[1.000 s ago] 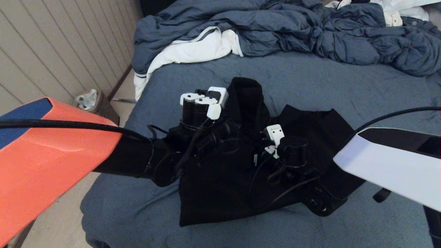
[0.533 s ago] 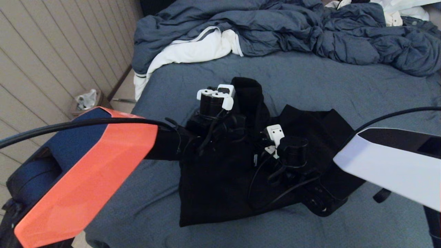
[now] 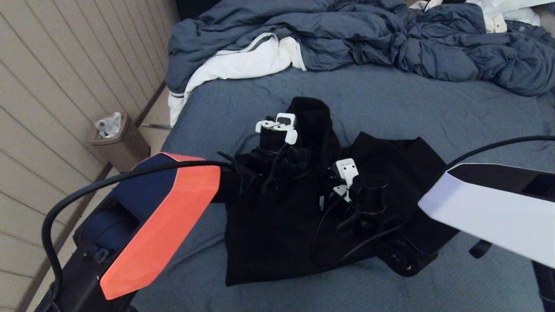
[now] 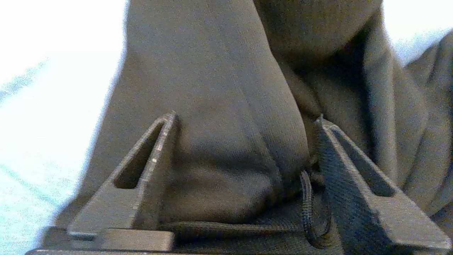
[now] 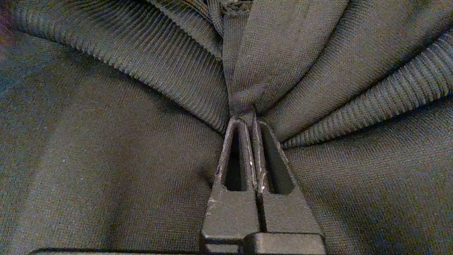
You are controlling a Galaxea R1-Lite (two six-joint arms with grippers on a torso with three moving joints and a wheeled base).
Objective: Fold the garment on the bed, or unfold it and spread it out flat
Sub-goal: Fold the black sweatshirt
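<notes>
Two tools on hoodie (image 3: pixel 277 225): left tool (image 4: pixel 244 124) spread wide around soft knit bulge, right tool (image 5: pixel 247 122) pinched tight on ribbed fold.

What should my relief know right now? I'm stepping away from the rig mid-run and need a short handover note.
Left end effector: open, fingers either side of a bulge of the black hoodie; not clamping it.
Right end effector: shut on the hoodie, pinching a pleat of fabric beside ribbed trim, near the middle of the garment.
The hoodie lies bunched in a rough block on the blue sheet of the bed, with a rumpled duvet and a white cloth beyond it.
Done: garment gathered into a compact heap.
Left: neither neatly folded nor spread flat yet; edges uneven, hood sticking out on the far side.
</notes>
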